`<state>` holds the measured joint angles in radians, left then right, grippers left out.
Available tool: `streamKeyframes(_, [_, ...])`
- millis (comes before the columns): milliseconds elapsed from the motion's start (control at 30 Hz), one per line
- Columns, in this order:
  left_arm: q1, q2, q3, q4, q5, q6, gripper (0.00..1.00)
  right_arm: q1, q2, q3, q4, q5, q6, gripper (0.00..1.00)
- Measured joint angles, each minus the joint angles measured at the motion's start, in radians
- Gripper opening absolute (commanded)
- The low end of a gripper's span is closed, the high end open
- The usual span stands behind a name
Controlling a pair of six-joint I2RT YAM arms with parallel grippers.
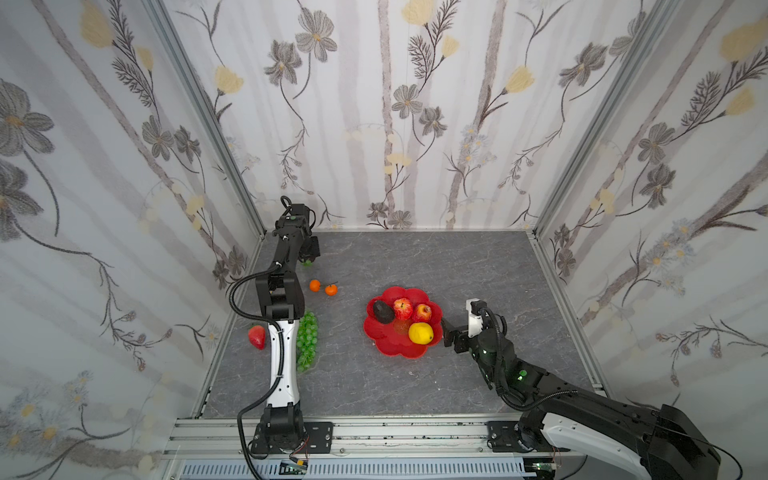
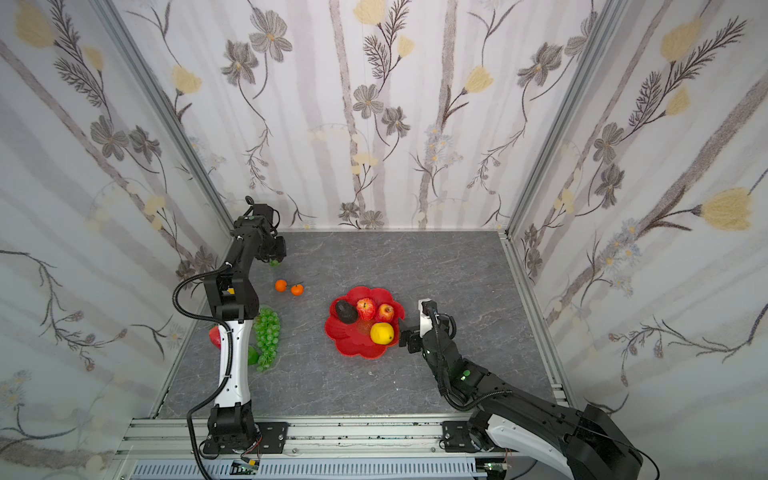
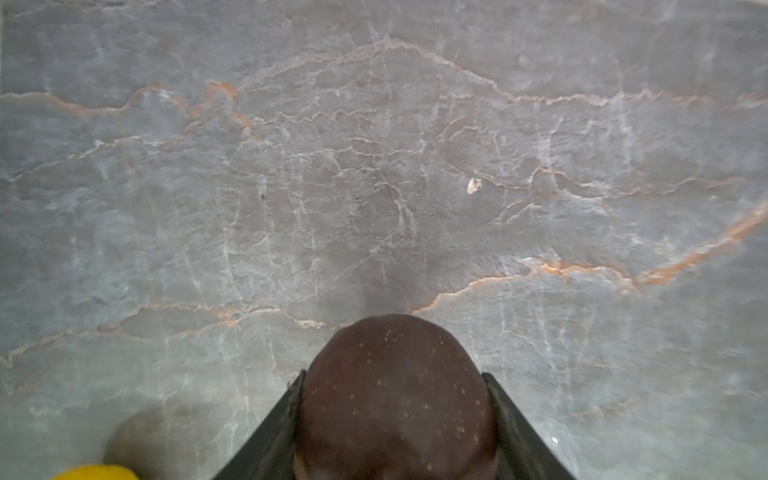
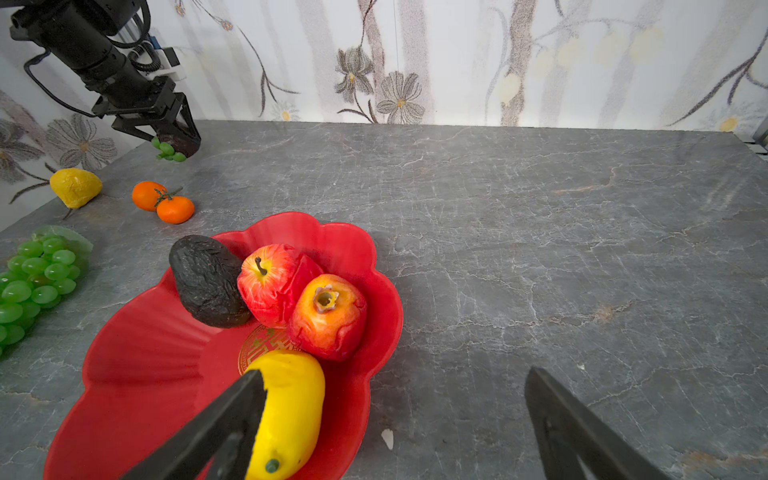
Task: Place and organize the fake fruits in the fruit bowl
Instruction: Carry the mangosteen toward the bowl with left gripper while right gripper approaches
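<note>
Marble table (image 1: 457, 270): left pincer (image 3: 394, 376) clamps brown fruit (image 3: 395, 415); right pincer (image 4: 395, 374) gapes beside lemon (image 4: 291, 399) in bowl (image 4: 137, 374).

Bright, even light fell from overhead, and shadows on the counter (image 1: 415, 386) were faint and soft-edged. In both top views the wide lens bowed the wall posts (image 1: 198, 104) near the frame edges. The left wrist view was soft throughout: the brown fruit (image 3: 395, 436) in the left tool (image 3: 394, 374) was out of focus, with a dim shadow just ahead of it. Close to the right tool (image 4: 395, 372), the fruit bowl (image 4: 145, 374) showed a mild sheen.
</note>
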<state>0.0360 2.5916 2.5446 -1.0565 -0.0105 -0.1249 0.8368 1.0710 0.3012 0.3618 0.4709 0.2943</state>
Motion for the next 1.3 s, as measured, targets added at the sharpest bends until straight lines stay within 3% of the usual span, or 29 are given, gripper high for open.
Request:
streamKeyframes(67, [0.000,-0.072,-0.084,0.014,0.037,-0.065,0.51,0.000,-0.002,0.000,0.000,-0.001,0.000,0.97])
streamKeyframes(233, [0.000,-0.362,-0.465,0.166,0.158,-0.259,0.50,0.000,-0.029,0.008,-0.008,-0.027,0.017,0.97])
streamKeyframes(433, [-0.013,-0.732,-0.955,0.512,0.322,-0.547,0.49,0.000,-0.074,0.039,-0.011,-0.108,0.078,0.97])
streamKeyframes(667, [-0.130,-1.042,-1.407,0.865,0.394,-0.853,0.49,0.000,-0.074,0.066,-0.011,-0.252,0.223,0.93])
streamKeyframes(900, [-0.330,-1.306,-1.734,1.088,0.291,-1.091,0.50,0.030,-0.049,0.058,0.018,-0.368,0.390,0.88])
streamKeyframes(1100, [-0.536,-1.505,-1.902,1.186,0.106,-1.220,0.50,0.069,0.020,0.070,0.094,-0.418,0.493,0.81])
streamKeyframes(1300, [-0.719,-1.584,-2.019,1.250,-0.056,-1.320,0.51,0.119,0.120,0.093,0.204,-0.465,0.558,0.70])
